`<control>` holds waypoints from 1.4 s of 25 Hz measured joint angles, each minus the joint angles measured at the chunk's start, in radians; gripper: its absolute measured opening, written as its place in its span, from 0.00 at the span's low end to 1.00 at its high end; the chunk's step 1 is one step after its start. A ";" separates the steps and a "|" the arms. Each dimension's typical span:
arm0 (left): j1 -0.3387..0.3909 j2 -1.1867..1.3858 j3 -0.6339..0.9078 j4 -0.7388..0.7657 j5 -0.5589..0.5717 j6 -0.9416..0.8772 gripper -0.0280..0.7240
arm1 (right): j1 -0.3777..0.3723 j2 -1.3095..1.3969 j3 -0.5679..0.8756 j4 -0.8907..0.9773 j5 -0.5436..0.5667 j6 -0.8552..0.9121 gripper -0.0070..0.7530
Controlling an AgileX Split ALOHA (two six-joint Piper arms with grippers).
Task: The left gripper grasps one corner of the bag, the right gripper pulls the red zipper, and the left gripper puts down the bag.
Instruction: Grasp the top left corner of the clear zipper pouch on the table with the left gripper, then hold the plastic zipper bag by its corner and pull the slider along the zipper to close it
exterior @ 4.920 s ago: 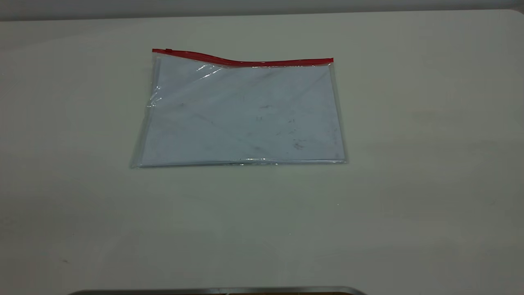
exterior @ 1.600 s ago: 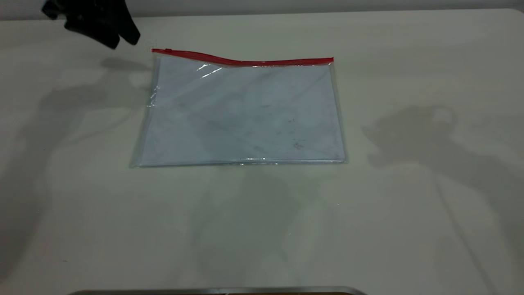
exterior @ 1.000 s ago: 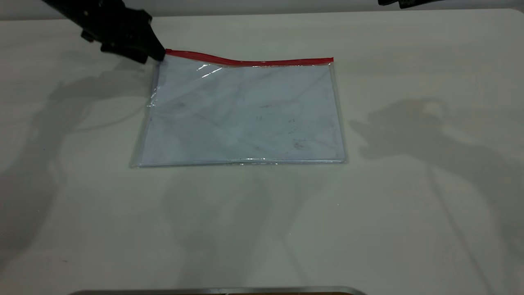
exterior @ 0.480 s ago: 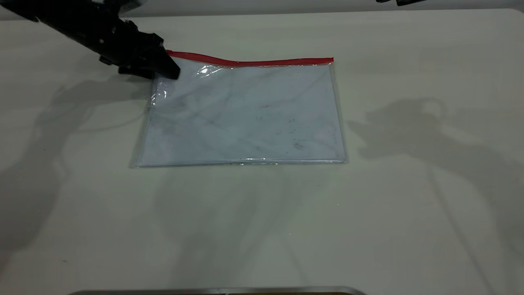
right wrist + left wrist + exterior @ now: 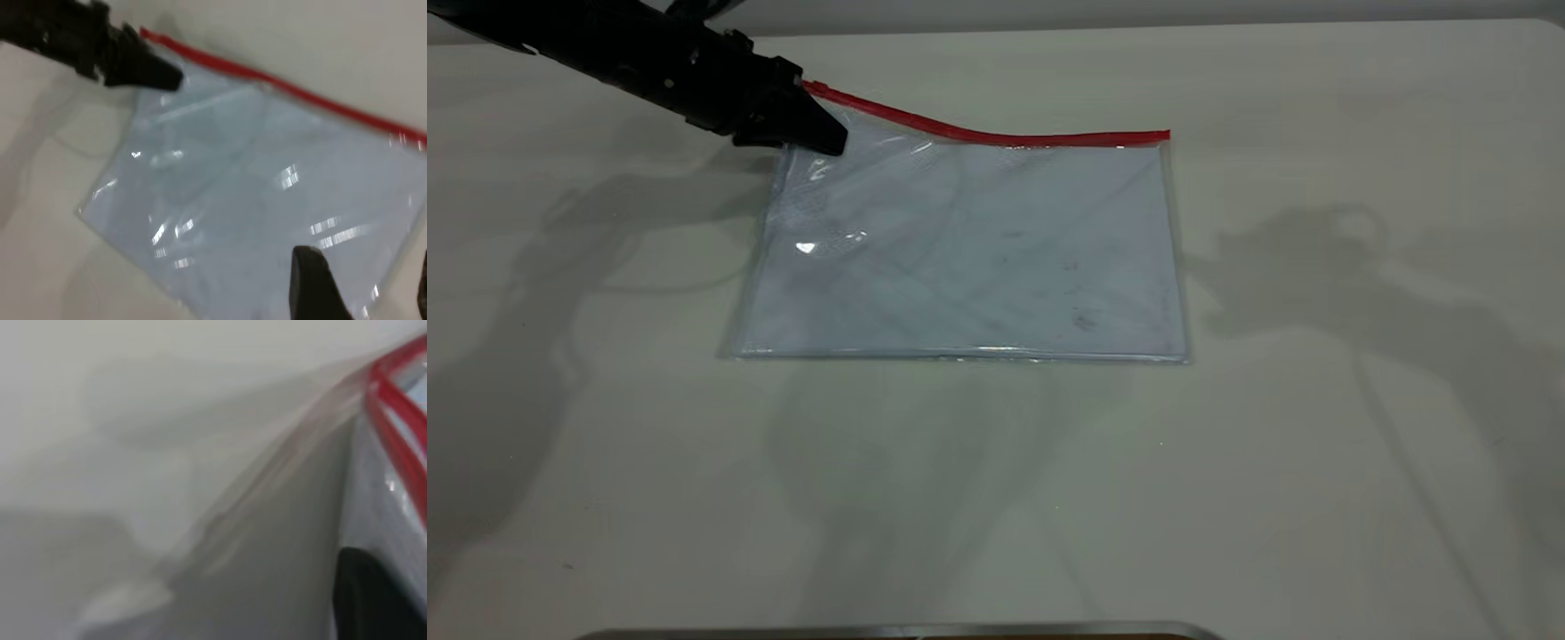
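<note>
The bag (image 5: pixel 969 258) lies flat on the white table, with smudged paper inside. The red zipper (image 5: pixel 996 135) runs along its far edge. My left gripper (image 5: pixel 818 135) is shut on the corner of the bag at the far left end of the red strip and holds that corner a little off the table. The slider tab shows just beside it. In the left wrist view the red strip (image 5: pixel 393 420) shows beside one black finger (image 5: pixel 367 600). My right gripper (image 5: pixel 367 287) is open, above the bag (image 5: pixel 253 180) and out of the exterior view. The left gripper (image 5: pixel 170 79) also shows there.
The white table (image 5: pixel 1316 462) stretches around the bag on all sides. A grey metal edge (image 5: pixel 898 632) runs along the table's near side. Arm shadows fall left and right of the bag.
My left gripper came in from the far left, closed on the bag's far-left corner and raised it. The bag has shifted slightly right. The red strip now slopes up toward the gripper.
</note>
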 joint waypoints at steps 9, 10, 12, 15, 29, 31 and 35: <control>-0.092 -0.090 0.000 0.009 0.149 0.380 0.11 | 0.000 0.227 -0.249 -0.013 0.134 -0.046 0.56; -0.103 -0.103 0.000 0.010 0.165 0.427 0.11 | 0.000 0.250 -0.280 -0.013 0.160 -0.056 0.56; -0.122 -0.121 0.000 0.019 0.191 0.498 0.11 | 0.000 0.302 -0.349 -0.007 0.208 -0.075 0.56; -0.145 -0.138 0.000 0.029 0.202 0.544 0.11 | 0.000 0.368 -0.433 0.016 0.244 -0.084 0.56; -0.226 -0.168 0.000 0.038 0.218 0.559 0.11 | 0.035 0.538 -0.526 0.165 0.374 -0.236 0.56; -0.235 -0.168 0.000 0.039 0.222 0.543 0.11 | 0.041 0.548 -0.526 0.183 0.388 -0.239 0.56; -0.242 -0.171 0.000 0.044 0.225 0.494 0.11 | 0.069 0.551 -0.527 0.191 0.405 -0.243 0.56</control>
